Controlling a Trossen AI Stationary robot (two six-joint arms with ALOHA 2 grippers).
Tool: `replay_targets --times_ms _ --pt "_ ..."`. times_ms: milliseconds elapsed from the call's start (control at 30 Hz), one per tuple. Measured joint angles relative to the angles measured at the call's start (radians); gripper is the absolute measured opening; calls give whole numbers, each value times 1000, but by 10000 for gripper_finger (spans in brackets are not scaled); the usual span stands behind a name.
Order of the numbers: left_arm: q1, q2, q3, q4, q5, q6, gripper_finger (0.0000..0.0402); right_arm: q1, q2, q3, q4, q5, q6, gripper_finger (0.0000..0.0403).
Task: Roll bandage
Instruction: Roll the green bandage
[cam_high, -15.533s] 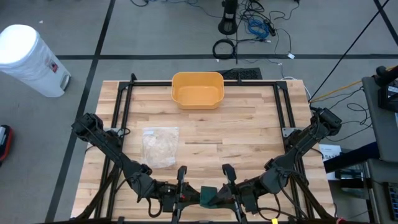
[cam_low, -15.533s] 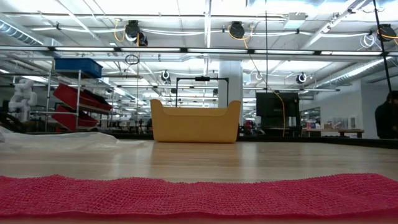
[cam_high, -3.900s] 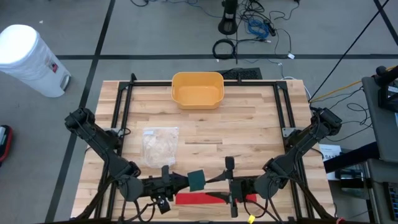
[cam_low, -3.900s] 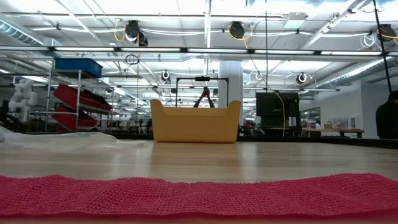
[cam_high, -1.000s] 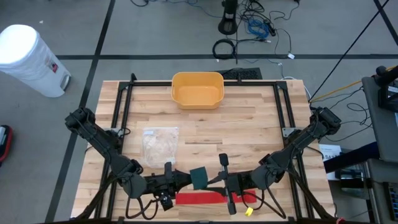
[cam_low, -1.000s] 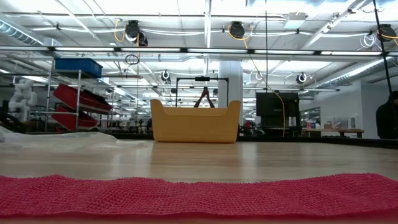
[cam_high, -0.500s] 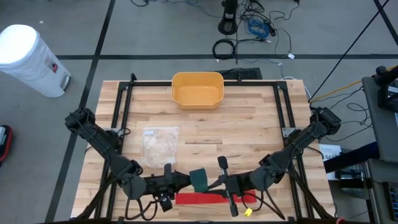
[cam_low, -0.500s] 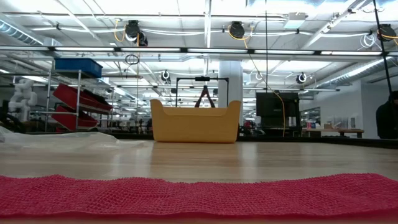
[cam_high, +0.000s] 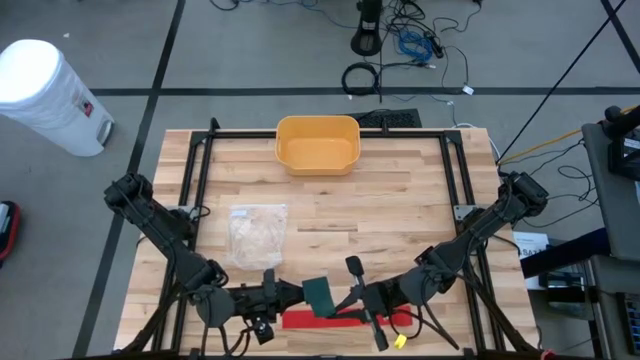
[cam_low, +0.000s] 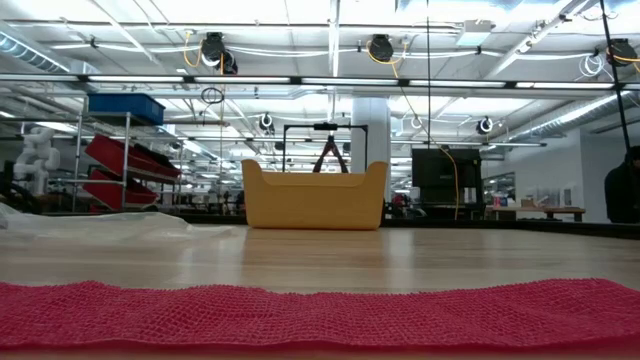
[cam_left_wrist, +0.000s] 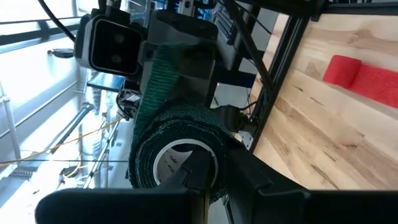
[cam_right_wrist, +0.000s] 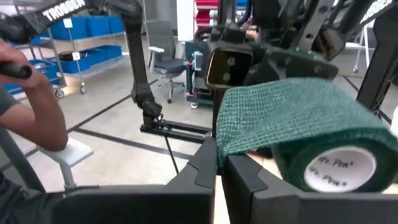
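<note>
I have the green bandage roll (cam_high: 319, 293) up off the table at the lower centre of the high view, held between both arms so the wrap can be wound in the air. My left gripper (cam_high: 290, 293) comes in from the left, its fingers (cam_left_wrist: 205, 177) closed on the roll at the white cardboard core, keeping it steady. My right gripper (cam_high: 345, 297) comes in from the right with its fingers (cam_right_wrist: 239, 171) pinched tight on the loose tail of the green mesh, which drapes over the top of the roll in the right wrist view; that keeps tension on the free end.

Just below them, along the bottom edge, lies a red bandage strip (cam_high: 335, 319), flat and partly unrolled; it fills the foreground of the low view. I judge it could snag if I dip low. A clear plastic bag (cam_high: 257, 233) lies left of centre, and a yellow bin (cam_high: 317, 143) stands at the top, both well apart. In the right wrist view a person's arm (cam_right_wrist: 34, 109) shows at the left, beyond the table.
</note>
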Motion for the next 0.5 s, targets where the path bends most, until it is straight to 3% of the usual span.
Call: replay_targets --times_ms 500 --pt "0 0 0 2 -6 0 38 -3 0 0 -44 1 46 64"
